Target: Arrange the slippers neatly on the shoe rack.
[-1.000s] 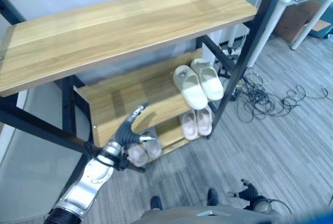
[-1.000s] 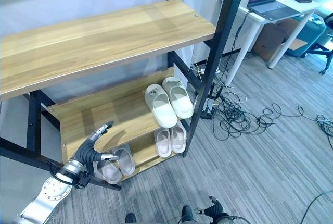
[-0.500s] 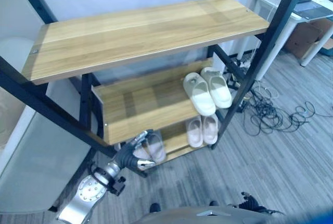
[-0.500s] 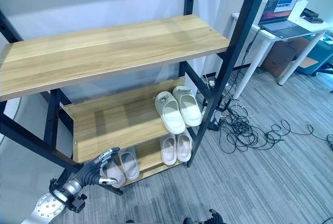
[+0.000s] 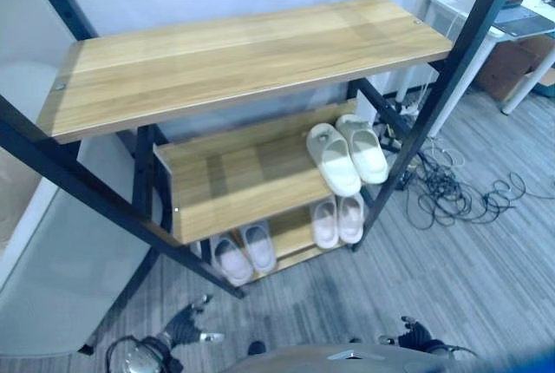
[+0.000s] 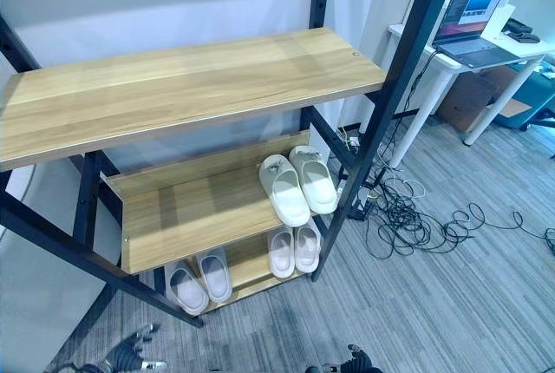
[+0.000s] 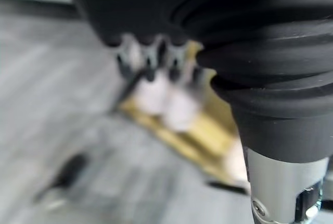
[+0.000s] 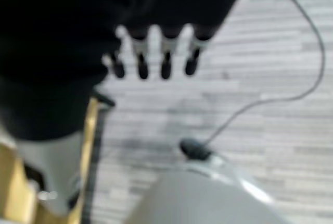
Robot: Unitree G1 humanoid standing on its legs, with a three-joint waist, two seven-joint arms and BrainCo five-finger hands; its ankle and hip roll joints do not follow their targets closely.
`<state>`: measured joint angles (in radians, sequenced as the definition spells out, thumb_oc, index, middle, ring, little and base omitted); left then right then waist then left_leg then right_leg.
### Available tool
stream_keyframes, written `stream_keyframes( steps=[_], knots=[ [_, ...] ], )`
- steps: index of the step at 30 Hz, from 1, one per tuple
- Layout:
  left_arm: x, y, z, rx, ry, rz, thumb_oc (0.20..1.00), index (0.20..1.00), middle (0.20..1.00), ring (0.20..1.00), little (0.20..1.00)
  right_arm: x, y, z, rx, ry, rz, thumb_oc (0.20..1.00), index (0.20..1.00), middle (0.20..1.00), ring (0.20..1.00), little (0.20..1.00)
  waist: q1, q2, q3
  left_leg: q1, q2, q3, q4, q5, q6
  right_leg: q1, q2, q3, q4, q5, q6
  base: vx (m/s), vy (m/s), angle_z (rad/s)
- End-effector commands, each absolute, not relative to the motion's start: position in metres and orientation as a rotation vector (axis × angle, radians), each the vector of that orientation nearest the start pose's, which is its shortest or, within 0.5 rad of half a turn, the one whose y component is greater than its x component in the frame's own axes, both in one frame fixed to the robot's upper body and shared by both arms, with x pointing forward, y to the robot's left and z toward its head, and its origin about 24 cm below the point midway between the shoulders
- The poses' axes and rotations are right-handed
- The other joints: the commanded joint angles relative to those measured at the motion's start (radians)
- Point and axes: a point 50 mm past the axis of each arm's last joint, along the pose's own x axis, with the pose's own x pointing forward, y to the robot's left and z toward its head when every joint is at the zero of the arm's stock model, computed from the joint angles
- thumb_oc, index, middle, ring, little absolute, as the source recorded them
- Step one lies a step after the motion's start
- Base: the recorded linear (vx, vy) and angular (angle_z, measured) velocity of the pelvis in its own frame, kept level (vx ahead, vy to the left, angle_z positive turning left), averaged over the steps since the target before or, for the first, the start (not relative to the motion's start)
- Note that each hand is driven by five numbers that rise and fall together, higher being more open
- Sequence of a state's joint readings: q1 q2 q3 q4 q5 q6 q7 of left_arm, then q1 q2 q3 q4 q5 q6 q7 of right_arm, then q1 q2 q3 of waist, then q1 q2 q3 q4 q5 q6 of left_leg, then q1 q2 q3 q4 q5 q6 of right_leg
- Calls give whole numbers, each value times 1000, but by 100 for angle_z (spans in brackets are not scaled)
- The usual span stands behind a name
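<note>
The shoe rack (image 5: pixel 260 61) has three wooden shelves in a black frame. An off-white pair of slippers (image 5: pixel 347 154) lies side by side at the right of the middle shelf. On the bottom shelf one pale pair (image 5: pixel 338 219) sits at the right and another pale pair (image 5: pixel 243 253) at the left, the latter a blur past my fingers (image 7: pixel 148 62) in the left wrist view. My left hand (image 5: pixel 185 328) hangs open and empty over the floor, in front of the rack's left post. My right hand (image 5: pixel 413 335) hangs open well above the floor, its fingers (image 8: pixel 165 60) straight.
A white desk (image 6: pixel 451 43) with a laptop (image 6: pixel 473 22) stands to the right behind the rack, with a cardboard box (image 5: pixel 512 65) under it. Tangled cables (image 6: pixel 416 217) lie on the grey floor right of the rack. A pale grey panel (image 5: pixel 61 278) stands at the left.
My left hand has drawn back from the left pair on the bottom shelf and dropped low toward me. The slippers stay where they were.
</note>
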<state>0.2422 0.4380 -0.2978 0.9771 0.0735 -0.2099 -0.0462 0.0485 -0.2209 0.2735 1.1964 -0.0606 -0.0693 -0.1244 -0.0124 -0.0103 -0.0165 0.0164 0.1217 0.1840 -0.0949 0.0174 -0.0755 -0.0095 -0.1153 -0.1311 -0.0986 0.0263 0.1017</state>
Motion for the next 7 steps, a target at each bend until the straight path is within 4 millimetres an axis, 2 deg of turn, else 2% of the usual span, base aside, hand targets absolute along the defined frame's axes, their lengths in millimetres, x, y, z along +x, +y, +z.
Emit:
stream_keyframes(
  steps=[1, 2, 7],
  knots=[
    [63, 282, -136, 643, 1055, -142, 1000, 1000, 1000, 1000, 1000, 75, -230, -163, -466, 1178, 12, 1000, 1000, 1000, 1000, 1000, 0, -16, -17, -40, 31, -50, 8, 28, -35, -27, -18, -27, 11, 35, 71, 0, 0, 0],
    [44, 287, -145, 650, 1186, -88, 1000, 1000, 1000, 1000, 1000, 75, -234, -162, -467, 1183, 2, 1000, 1000, 1000, 1000, 1000, -6, -16, -16, -36, 31, -47, 8, 27, -35, -26, -17, -25, 11, 32, 69, 0, 0, 0],
    [23, 306, -146, 697, 1352, 35, 1000, 1000, 1000, 1000, 1000, 77, -244, -160, -452, 1199, -44, 1000, 1000, 1000, 1000, 1000, -9, -17, -17, -26, 34, -42, 8, 24, -38, -22, -14, -19, 11, 26, 66, 6, 3, 0]
  ],
)
